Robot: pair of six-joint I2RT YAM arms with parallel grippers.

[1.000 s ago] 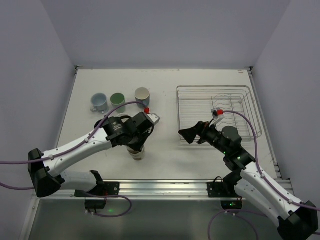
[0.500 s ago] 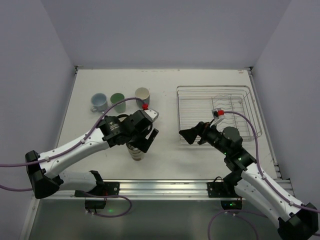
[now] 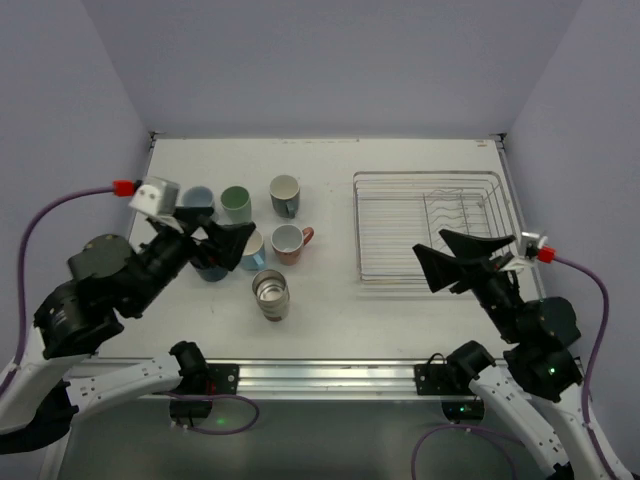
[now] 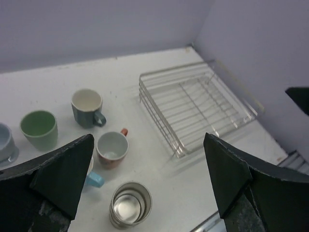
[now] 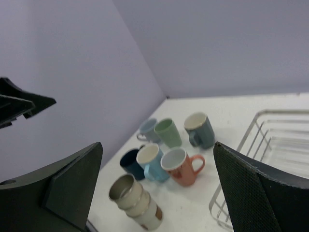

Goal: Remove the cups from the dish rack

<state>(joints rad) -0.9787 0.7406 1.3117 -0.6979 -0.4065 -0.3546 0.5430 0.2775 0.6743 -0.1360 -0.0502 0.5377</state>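
Spread wide, nothing held: L gripper (image 4: pixel 147 140) & R gripper (image 5: pixel 157 145) (both aloft). Grouped on white worktop (image 3: pixel 330 320) left of silver wire dish rack (image 3: pixel 425 174): coloured ceramic cups (image 3: pixel 289 241).

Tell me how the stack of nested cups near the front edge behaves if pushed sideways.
The stack of nested cups is tall and narrow, higher than the salmon mug, so it would probably tip rather than slide. The cups look loosely nested, so upper ones may shift. They look like smooth metal: likely slippery.

Seen from above, the left fingers (image 3: pixel 238 240) cover most of two blue mugs (image 3: pixel 253 249) left of the pink mug (image 3: pixel 288 240); the right wrist view crops the rack (image 5: pixel 280 112).
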